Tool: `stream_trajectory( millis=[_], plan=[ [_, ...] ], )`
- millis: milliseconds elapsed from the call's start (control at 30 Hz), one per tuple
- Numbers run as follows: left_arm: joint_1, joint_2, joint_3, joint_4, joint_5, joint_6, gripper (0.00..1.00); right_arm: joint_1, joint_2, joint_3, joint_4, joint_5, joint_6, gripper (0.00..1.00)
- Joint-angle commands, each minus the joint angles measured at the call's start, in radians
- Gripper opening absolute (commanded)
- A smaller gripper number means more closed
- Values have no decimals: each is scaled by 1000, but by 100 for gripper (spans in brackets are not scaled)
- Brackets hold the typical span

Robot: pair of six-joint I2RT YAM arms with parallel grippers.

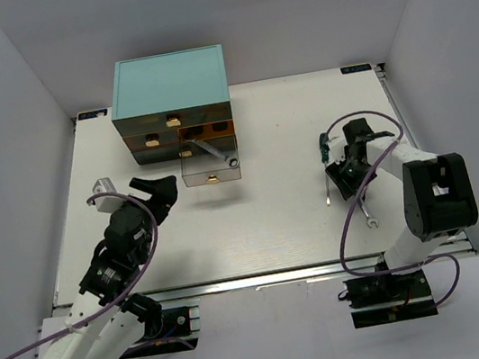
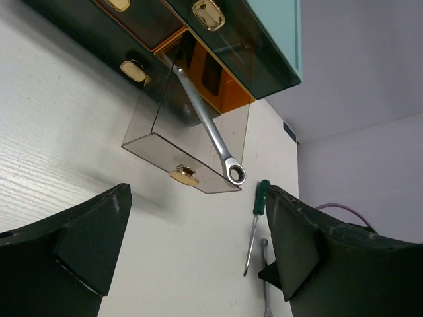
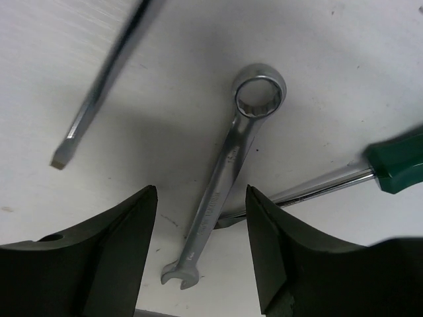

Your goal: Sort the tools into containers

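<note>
Now we see our left gripper [image 2: 198, 195] spread wide, and our right gripper [image 3: 201, 195] spread astride a wrench [image 3: 231, 152].

It looked like a robot lab. A white desk [image 1: 275, 228] sat inside plain pale walls [image 1: 5, 135]. A left arm [image 1: 73, 338] and a right arm [image 1: 438, 194] were bolted by a metal rail [image 1: 264, 277], with purple cables [image 1: 348, 240] looping off them.
</note>
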Motion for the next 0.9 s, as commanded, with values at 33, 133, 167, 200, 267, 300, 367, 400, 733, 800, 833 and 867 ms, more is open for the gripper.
stream_trajectory(
  millis=[33, 133, 167, 200, 267, 300, 367, 400, 733, 800, 833, 867],
  plan=[
    [-3, -33, -6, -35, -11, -15, 92, -20, 29, -18, 20, 44, -19, 61],
    [-3, -35, -3, -45, -14, -14, 92, -30, 34, -47, 3, 29, -22, 57],
    [-3, -33, -1, -44, -15, -12, 92, -30, 35, -65, 0, 26, -22, 56],
    [-3, -32, 0, -45, -15, -12, 92, -33, 32, -78, 2, 26, -22, 53],
    [-3, -33, -4, -42, -17, -12, 92, -33, 29, -99, 9, 26, -18, 51],
    [-5, -32, -4, -42, -17, -12, 92, -33, 28, -120, 14, 26, -16, 48],
    [-5, -33, -1, -48, -17, -12, 92, -34, 32, -134, 14, 33, -9, 46],
    [-3, -35, 4, -51, -20, -9, 92, -36, 32, -147, 14, 40, -6, 43],
    [-3, -55, -4, -67, -27, -25, 92, -43, 25, -231, 58, 43, -3, 34],
    [-3, -55, 2, -71, -27, -25, 92, -45, 40, -234, 66, 26, -3, 24],
    [-3, -53, 4, -73, -27, -25, 92, -45, 43, -243, 72, 26, -3, 20],
    [-5, -55, 8, -82, -29, -23, 92, -45, 40, -248, 84, 26, -1, 19]
  ],
)
